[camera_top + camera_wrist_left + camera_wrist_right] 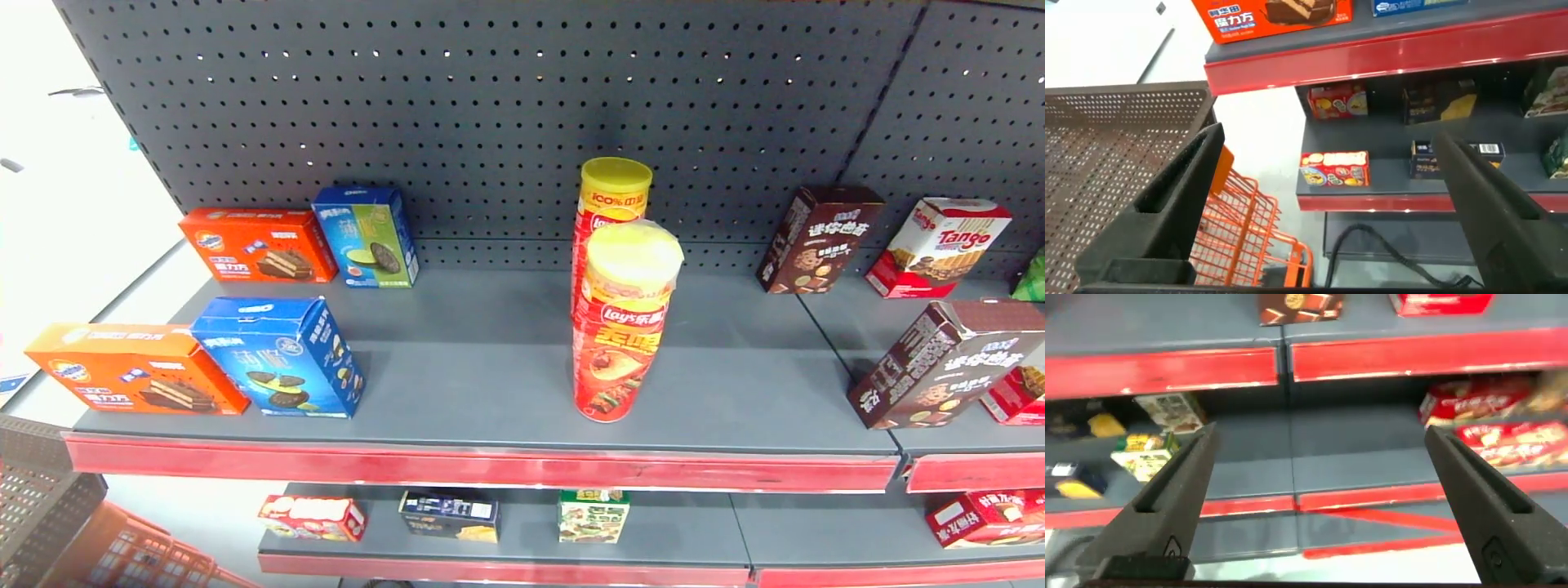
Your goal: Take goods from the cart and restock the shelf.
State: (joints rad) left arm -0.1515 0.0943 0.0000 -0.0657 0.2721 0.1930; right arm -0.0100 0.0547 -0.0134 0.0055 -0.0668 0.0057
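Fetching stage: holding nothing in left hand point(1329, 139) or right hand point(1320, 431), both spread apart, low before the shelf point(490, 469). Then needing a reach to the orange cart point(1249, 220) at near left, contents apparently hidden, to grip goods.

Centre of frame: front chip can point(624, 327) on shelf point(473, 367), rear chip can point(614, 189) directly behind it.
Lower left corner: cart point(45, 498), left of lower shelf point(694, 531).

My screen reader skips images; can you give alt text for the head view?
A red chip can stands mid-shelf before a second can; orange boxes and blue boxes sit left, brown boxes right, on a grey shelf.
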